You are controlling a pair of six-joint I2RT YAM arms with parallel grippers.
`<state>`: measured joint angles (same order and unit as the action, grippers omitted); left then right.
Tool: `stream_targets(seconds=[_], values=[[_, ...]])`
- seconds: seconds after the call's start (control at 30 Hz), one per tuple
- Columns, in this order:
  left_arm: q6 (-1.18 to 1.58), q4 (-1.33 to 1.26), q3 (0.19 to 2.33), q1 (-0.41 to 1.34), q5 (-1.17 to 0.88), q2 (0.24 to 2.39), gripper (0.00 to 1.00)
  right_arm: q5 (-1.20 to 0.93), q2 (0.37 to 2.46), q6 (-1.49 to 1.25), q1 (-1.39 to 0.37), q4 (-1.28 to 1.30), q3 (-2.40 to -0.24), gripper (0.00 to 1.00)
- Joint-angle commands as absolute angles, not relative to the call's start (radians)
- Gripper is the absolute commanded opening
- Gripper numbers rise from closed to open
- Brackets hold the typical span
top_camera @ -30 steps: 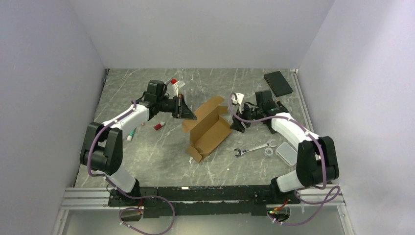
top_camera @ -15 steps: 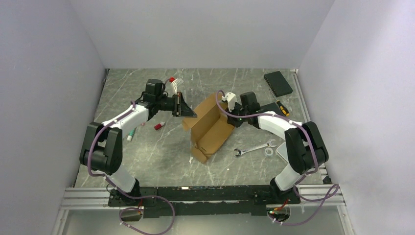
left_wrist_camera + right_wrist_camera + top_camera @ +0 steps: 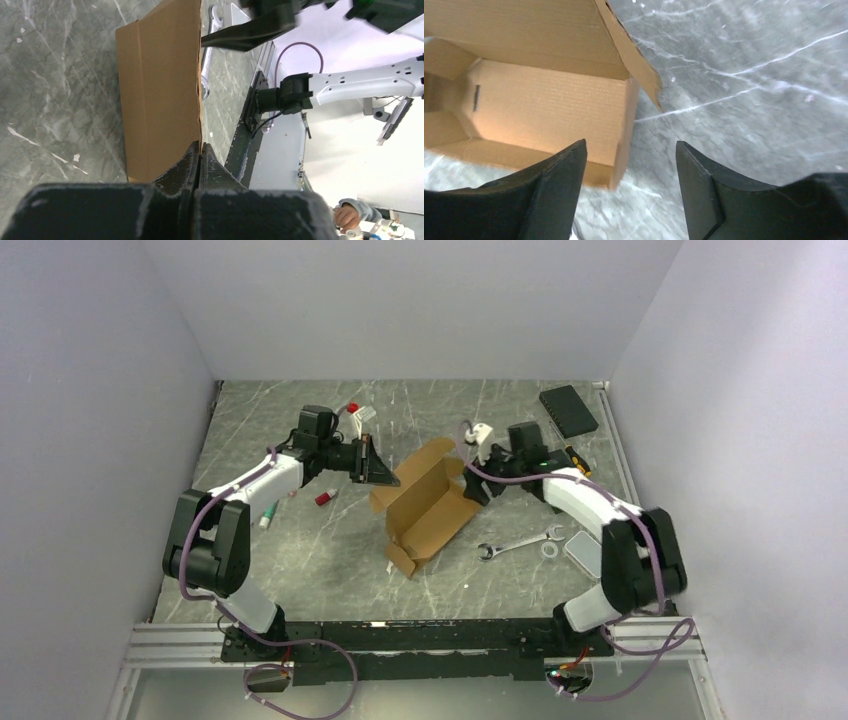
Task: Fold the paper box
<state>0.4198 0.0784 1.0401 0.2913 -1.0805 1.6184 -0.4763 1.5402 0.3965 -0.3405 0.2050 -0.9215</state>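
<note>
The paper box [image 3: 425,502] is a half-formed brown cardboard tray with its lid flap raised, lying mid-table. My left gripper [image 3: 386,476] is shut on the edge of the box's upright far-left flap; in the left wrist view the fingertips [image 3: 200,146] pinch the cardboard [image 3: 160,90]. My right gripper [image 3: 478,490] is open and empty, just off the box's right end. In the right wrist view [image 3: 631,150] its jaws stand wide apart around the box's corner wall [image 3: 544,105] without touching it.
A wrench [image 3: 518,543], a small ring [image 3: 548,550] and a clear plastic case [image 3: 585,552] lie right of the box. A black pad [image 3: 568,410] sits at the back right. A red-capped piece [image 3: 325,498] and a marker [image 3: 268,513] lie left.
My right gripper moved in a little at the box's right end and closed, then drew back slightly to the right, opening again. The box shifted a little. My left gripper kept its hold.
</note>
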Motion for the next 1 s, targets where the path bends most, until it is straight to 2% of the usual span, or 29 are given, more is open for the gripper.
stream_targets(seconds=[0.0, 0.03, 0.1, 0.13, 0.3, 0.5, 0.8, 0.97], values=[[0.260, 0.163, 1.091, 0.290, -1.094, 1.582, 0.00, -0.760, 1.336, 0.540, -0.196, 0.303, -0.957, 0.73], [0.236, 0.181, 1.093, 0.290, -1.096, 1.576, 0.00, -0.809, 1.301, 0.565, -0.162, 0.310, -0.949, 0.79], [0.186, 0.202, 1.098, 0.293, -1.102, 1.564, 0.00, -0.882, 1.235, 0.597, -0.112, 0.292, -0.919, 0.98], [0.161, 0.220, 1.107, 0.299, -1.102, 1.560, 0.00, -0.912, 1.208, 0.591, -0.098, 0.261, -0.898, 0.99], [-0.021, 0.388, 1.195, 0.352, -1.038, 1.573, 0.00, -1.123, 1.205, 0.585, -0.091, 0.217, -0.878, 1.00], [-0.116, 0.472, 1.249, 0.389, -0.996, 1.592, 0.00, -1.098, 1.263, 0.603, -0.102, 0.290, -0.950, 1.00], [-0.170, 0.532, 1.345, 0.419, -1.007, 1.643, 0.00, -1.143, 1.287, 0.660, -0.097, 0.305, -0.910, 0.99], [-0.157, 0.495, 1.318, 0.420, -1.014, 1.642, 0.00, -1.122, 1.313, 0.631, -0.097, 0.272, -0.905, 0.97]])
